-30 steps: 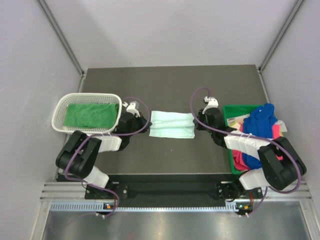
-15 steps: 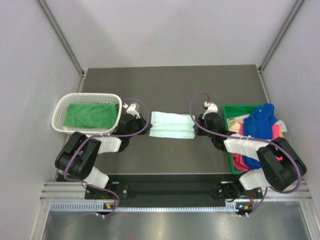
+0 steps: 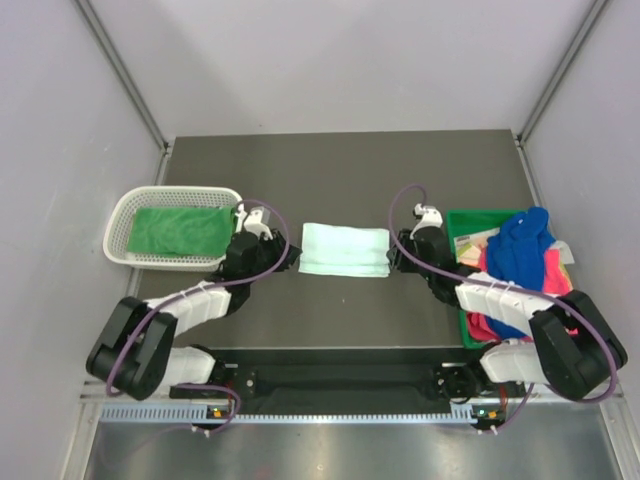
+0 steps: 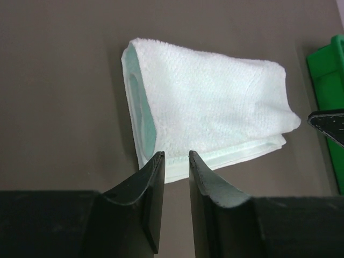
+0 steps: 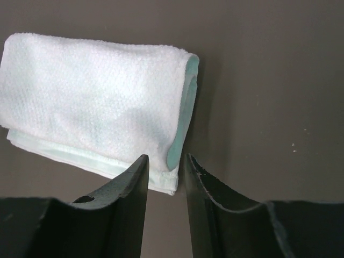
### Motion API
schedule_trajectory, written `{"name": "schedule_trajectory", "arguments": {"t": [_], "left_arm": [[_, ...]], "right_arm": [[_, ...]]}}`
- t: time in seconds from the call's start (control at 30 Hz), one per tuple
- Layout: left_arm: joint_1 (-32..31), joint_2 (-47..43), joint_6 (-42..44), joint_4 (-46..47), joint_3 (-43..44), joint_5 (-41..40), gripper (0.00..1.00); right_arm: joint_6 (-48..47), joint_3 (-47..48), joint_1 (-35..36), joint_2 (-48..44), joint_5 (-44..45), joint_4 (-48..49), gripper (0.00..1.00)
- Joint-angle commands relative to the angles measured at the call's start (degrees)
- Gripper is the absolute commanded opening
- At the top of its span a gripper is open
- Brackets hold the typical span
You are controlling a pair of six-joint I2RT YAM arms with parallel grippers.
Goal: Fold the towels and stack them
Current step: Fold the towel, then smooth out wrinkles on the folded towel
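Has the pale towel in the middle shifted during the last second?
No. The pale towel lies where it was, midway between the white basket and the green bin.

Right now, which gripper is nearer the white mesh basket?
Left. The left gripper sits just off the basket's right end, at the folded mint towel's left edge. The right gripper is across that towel, beside the green bin.

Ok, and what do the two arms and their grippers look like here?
Both the left arm and right arm have bulky black joints linked by white shell segments, with a purple cable looping along each. A small white fitting sits at each wrist. The left gripper and right gripper each end in two matte black fingers, curved and tapering.
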Motion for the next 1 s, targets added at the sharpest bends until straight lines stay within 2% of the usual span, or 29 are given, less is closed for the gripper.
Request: {"name": "schedule_trajectory", "arguments": {"t": [0.0,0.2,0.37,0.43,0.67,0.83,0.97], "left_arm": [[-0.7,-5.0,0.4,-4.5,1.5,-3.4,0.30],[-1.8,0.6,2.7,-16.0,13.5,-7.7,0.35],[-5.2,8.9,4.7,-17.5,19.0,-8.4,0.38],[-6.2,12.6,5.2,-18.9,20.9,-11.5,0.37],[-9.0,15.0,4.5,-19.8,18.9,-13.5,0.32],[-9.5,12.7,4.1,-20.8,16.4,-14.7,0.28],[-9.5,12.7,3.8,-20.8,15.1,-14.2,0.20]], "right_arm": [[1.2,4.5,1.4,-1.5,3.2,-4.7,0.34],[1.0,12.7,3.2,4.5,6.4,-10.6,0.34],[2.0,16.0,4.3,9.6,9.4,-13.1,0.34],[2.2,15.5,4.7,10.6,9.6,-13.1,0.34],[3.2,10.8,5.6,9.7,9.1,-12.3,0.31],[4.3,6.9,6.5,7.8,9.1,-11.5,0.24],[4.6,4.8,6.8,8.1,9.2,-10.6,0.18]]}}
